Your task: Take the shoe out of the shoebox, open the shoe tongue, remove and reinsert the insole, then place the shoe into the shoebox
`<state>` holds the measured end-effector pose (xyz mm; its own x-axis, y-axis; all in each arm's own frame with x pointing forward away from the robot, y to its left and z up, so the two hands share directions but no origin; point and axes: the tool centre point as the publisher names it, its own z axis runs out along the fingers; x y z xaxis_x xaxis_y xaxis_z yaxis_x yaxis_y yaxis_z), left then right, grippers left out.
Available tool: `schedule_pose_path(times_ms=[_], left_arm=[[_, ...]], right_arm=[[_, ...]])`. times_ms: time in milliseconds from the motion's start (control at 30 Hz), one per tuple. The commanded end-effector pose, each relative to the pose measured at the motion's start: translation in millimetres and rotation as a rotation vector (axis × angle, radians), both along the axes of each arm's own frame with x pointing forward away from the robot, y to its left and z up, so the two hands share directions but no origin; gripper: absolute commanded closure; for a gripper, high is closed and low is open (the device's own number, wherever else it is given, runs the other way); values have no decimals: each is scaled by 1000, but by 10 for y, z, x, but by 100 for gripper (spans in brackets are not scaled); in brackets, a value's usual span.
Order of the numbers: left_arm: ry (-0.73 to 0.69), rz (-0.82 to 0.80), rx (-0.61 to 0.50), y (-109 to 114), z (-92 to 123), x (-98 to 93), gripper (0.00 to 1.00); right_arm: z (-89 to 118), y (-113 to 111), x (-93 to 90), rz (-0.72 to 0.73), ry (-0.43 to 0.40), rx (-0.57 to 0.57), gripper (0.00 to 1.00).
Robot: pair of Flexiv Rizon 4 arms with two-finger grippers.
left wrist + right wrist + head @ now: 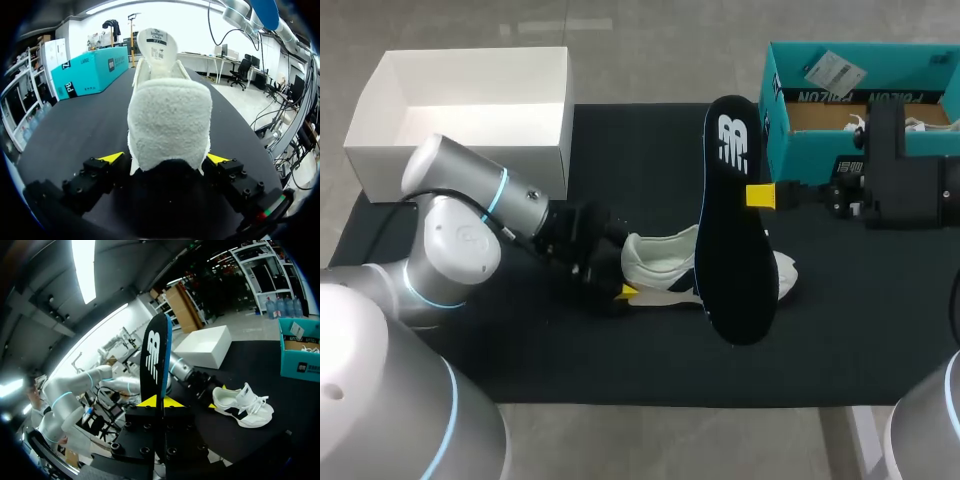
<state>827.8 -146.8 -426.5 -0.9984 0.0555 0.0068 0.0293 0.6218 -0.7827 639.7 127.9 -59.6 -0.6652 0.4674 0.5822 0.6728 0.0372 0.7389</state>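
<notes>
White logo (732, 140) on insole (736, 262); print (822, 97) on teal shoebox (775, 112) — label (157, 39) on shoe tongue (148, 56).

The left gripper (165, 159) clamps the fuzzy heel of the white sneaker (169, 117), with the teal shoebox (90, 70) farther ahead, off to one side.

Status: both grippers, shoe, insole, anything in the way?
Left gripper shut on shoe heel, shoe on mat. Right gripper shut on insole, raised clear of shoe, not yet reinserted. No obstruction seen around shoe.
</notes>
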Motion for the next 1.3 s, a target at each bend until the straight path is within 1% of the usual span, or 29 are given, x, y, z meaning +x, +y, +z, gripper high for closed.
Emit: schedule_pose_path(times_ms=[33,133,267,333,433,467,933,1033,1133,1300], left_arm=[[10,-11,74,1,111,15,0],[18,-36,118,30,164,-7,0],[22,-28,191,63,219,-3,0],[17,-6,232,87,248,9,0],[-35,64,295,136,291,14,0],[-39,66,261,165,302,12,0],[-39,66,261,165,302,12,0],[-66,67,332,165,332,18,0],[-78,57,428,180,359,45,0],[-51,80,509,236,416,105,0]], right_arm=[[6,34,-73,-14,-3,-1,100],[6,34,-73,-14,-3,-1,100],[6,34,-73,-14,-3,-1,100],[6,34,-73,-14,-3,-1,100],[6,34,-73,-14,-3,-1,100],[6,34,-73,-14,-3,-1,100],[6,34,-73,-14,-3,-1,100],[6,34,-73,-14,-3,-1,100],[6,34,-73,-14,-3,-1,100],[6,34,-73,-14,-3,-1,100]])
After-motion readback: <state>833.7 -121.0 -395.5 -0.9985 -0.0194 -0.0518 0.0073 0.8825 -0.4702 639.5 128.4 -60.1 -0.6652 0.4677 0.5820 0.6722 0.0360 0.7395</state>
